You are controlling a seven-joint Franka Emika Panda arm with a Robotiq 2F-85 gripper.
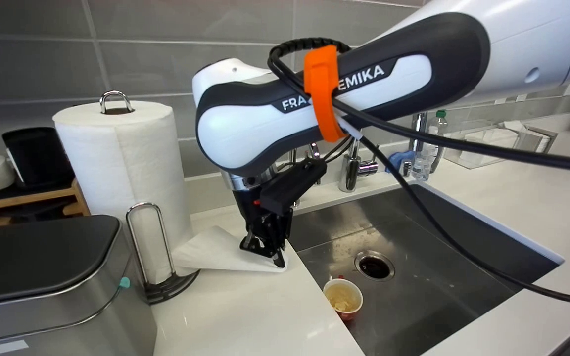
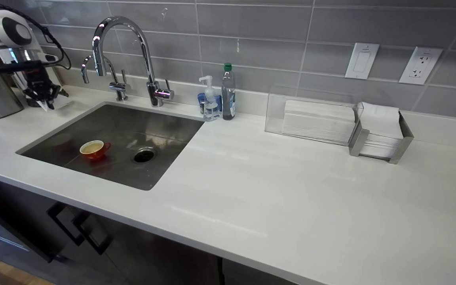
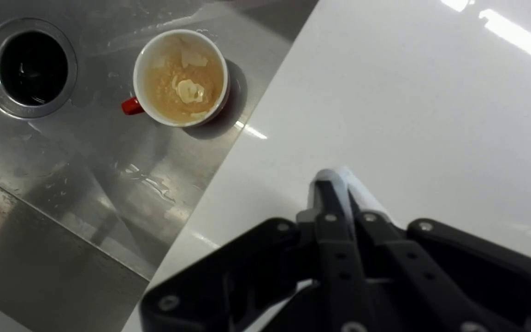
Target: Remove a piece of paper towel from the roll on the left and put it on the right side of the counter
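The roll (image 1: 126, 168) stands upright on its metal holder at the left of an exterior view. The piece of paper towel (image 1: 215, 252) stretches from the roll's lower side across the counter (image 1: 245, 316), and its left end meets the roll. My gripper (image 1: 272, 256) points down between the roll and the sink, low over the counter, with its fingers closed on the sheet's free end. In the wrist view, white paper (image 3: 362, 193) shows between and beside the closed fingertips (image 3: 337, 193). The gripper also shows at the far left of an exterior view (image 2: 46, 103).
A steel sink (image 1: 413, 237) with a red cup (image 2: 94, 150) lies right of the gripper. Faucets (image 2: 145, 51), a soap pump (image 2: 211, 105) and a bottle (image 2: 228, 93) stand behind it. Napkin holders (image 2: 381, 134) stand further right. A bin (image 1: 67, 291) stands before the roll.
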